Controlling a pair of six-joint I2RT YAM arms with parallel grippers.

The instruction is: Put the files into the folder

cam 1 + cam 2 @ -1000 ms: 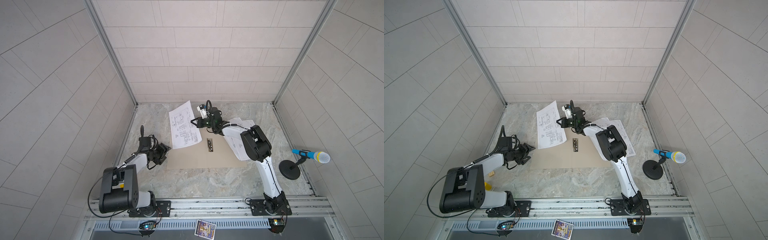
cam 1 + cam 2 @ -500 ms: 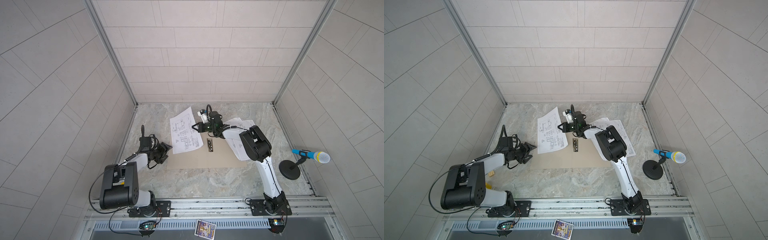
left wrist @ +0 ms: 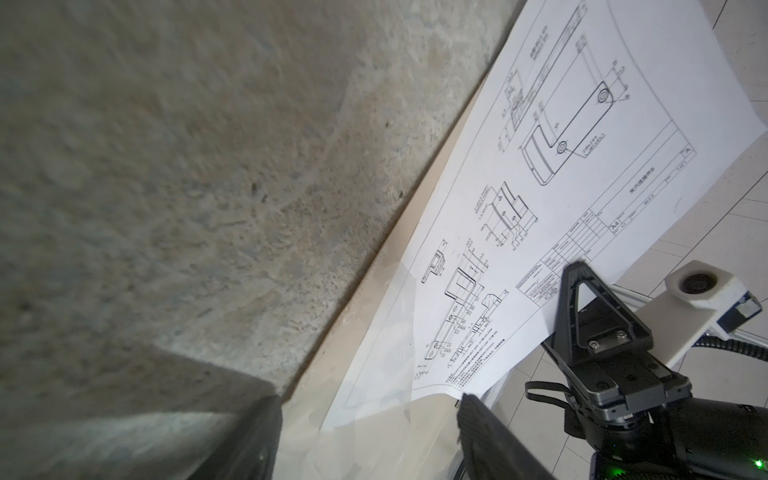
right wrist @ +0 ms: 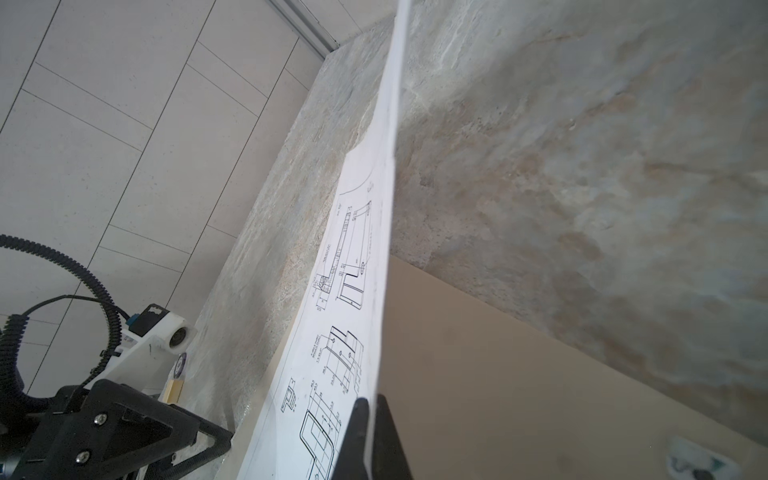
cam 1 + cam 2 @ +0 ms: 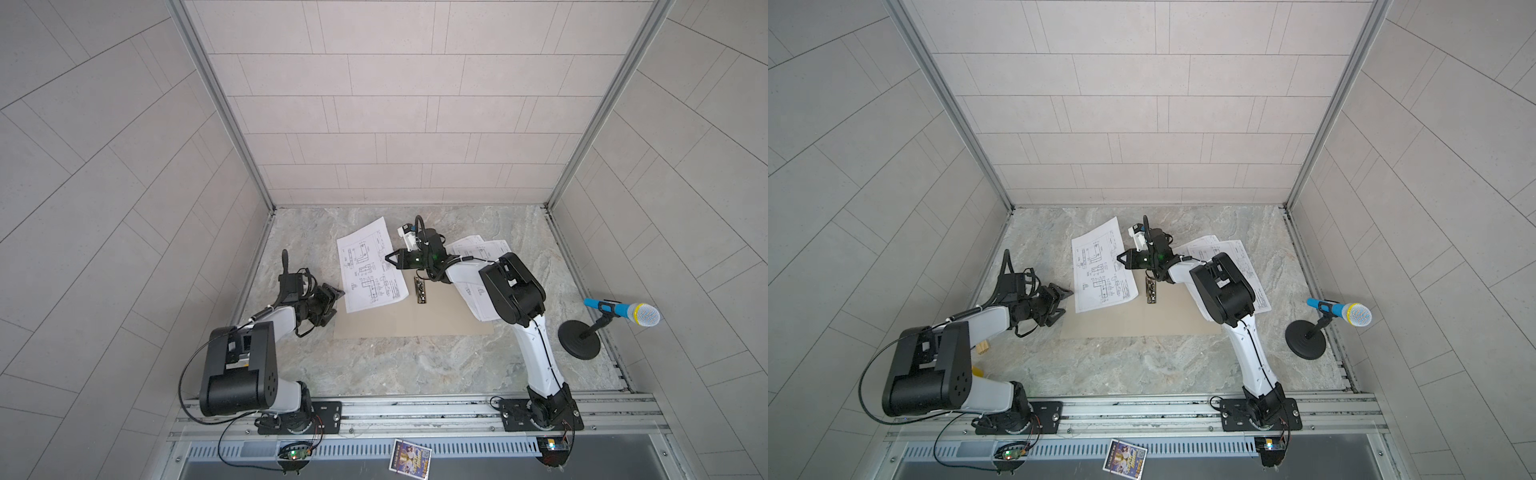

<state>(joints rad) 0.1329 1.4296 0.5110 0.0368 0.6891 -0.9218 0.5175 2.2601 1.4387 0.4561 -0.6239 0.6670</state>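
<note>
Left wrist view shows the left jaws spread wide with nothing between them, low over the desk [image 3: 166, 166] and facing the left edge of the open tan folder [image 3: 390, 253] and one printed sheet [image 3: 540, 208] leaning above it. In both top views the left arm [image 5: 274, 320] sets those jaws just beside the sheet's near left corner, apart from it. The sheet lies between the two arms, its long axis running from the far side of the desk toward the near side. Only its near end covers the folder's left half, and the far end hangs past the folder's far edge. The right jaws are clenched on the sheet's right long edge about midway along, lifting that edge. Right of them the metal clip [image 5: 421, 291] marks the spine, and the other sheets [image 5: 478, 249] lie fanned under the right arm [image 5: 511, 291], partly on the folder's right half. The right arm is the nearer one, since it holds the sheet. I judge the coming move to be a laying down of the sheet flat about where it is, with its far end still past the folder's far edge.
</note>
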